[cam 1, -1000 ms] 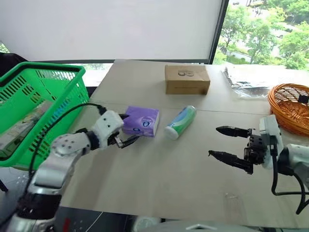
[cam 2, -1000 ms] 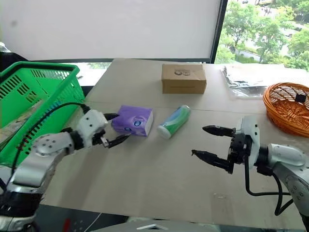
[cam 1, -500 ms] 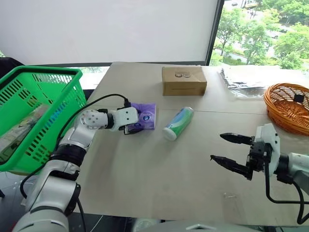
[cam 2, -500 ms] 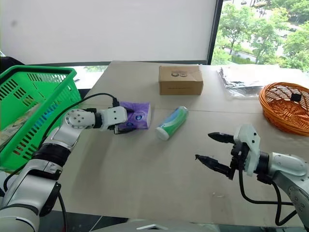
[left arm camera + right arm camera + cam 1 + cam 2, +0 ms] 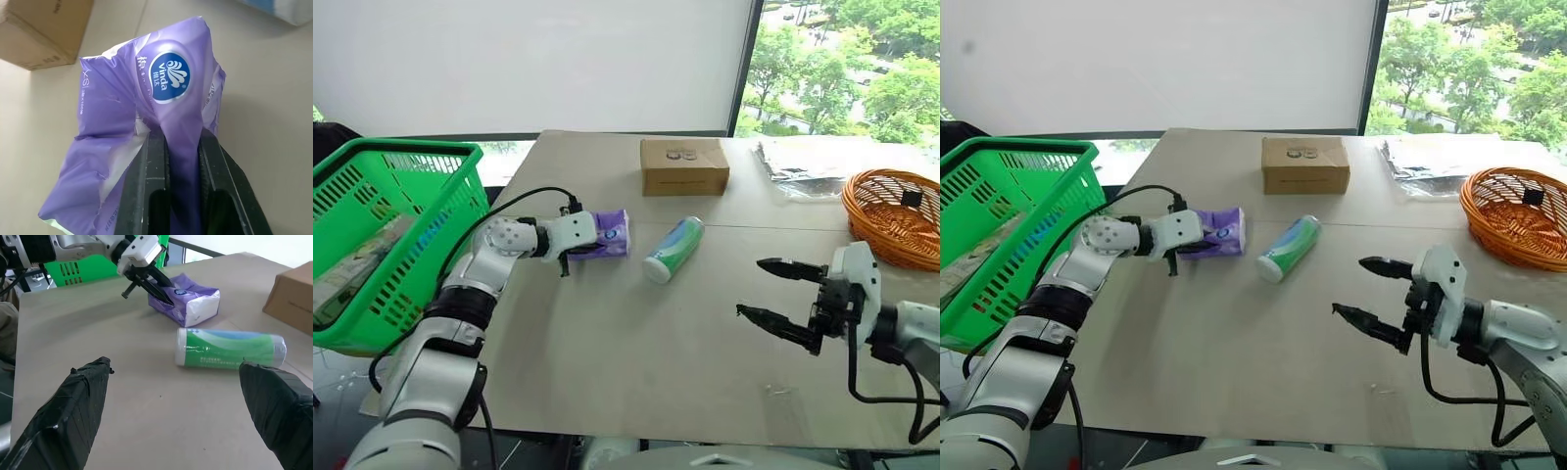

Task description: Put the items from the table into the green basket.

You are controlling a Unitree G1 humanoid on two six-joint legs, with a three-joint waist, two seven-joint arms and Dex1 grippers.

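Head views. Worktop (image 5: pixel 636 343): beige-grey, a straight seam running across it. Green basket (image 5: pixel 372 206): slotted plastic sides, thick rim, standing off the worktop's left edge, tilted. Purple tissue pack (image 5: pixel 609 233): lying on the worktop just in front of the seam, its near end pinched flat by the left claw (image 5: pixel 578 242), whose fingers are pressed together on the wrapper. White-and-green bottle (image 5: pixel 674 250): on its side just beside the pack, on the pack's right, apart from it. Brown cardboard box (image 5: pixel 684 165): behind the seam, well apart from both items. Orange wicker basket (image 5: pixel 893 215): at the worktop's right edge. Clear plastic bags (image 5: pixel 798 162): at the far right corner. Right claw (image 5: pixel 781 292): spread wide, empty, hovering above the worktop's right half, well apart from the bottle.

Left wrist view. Two black fingers (image 5: pixel 146 186) squeezing a fold of the purple wrapper between them; the pack's blue-white round label faces the camera. Corner of the cardboard box and end of the bottle beyond.

Right wrist view. Two black fingers (image 5: pixel 73 406) wide apart, nothing between them. Bottle lies across the gap beyond, tissue pack behind it with the left claw closed on its end; green basket in the background.
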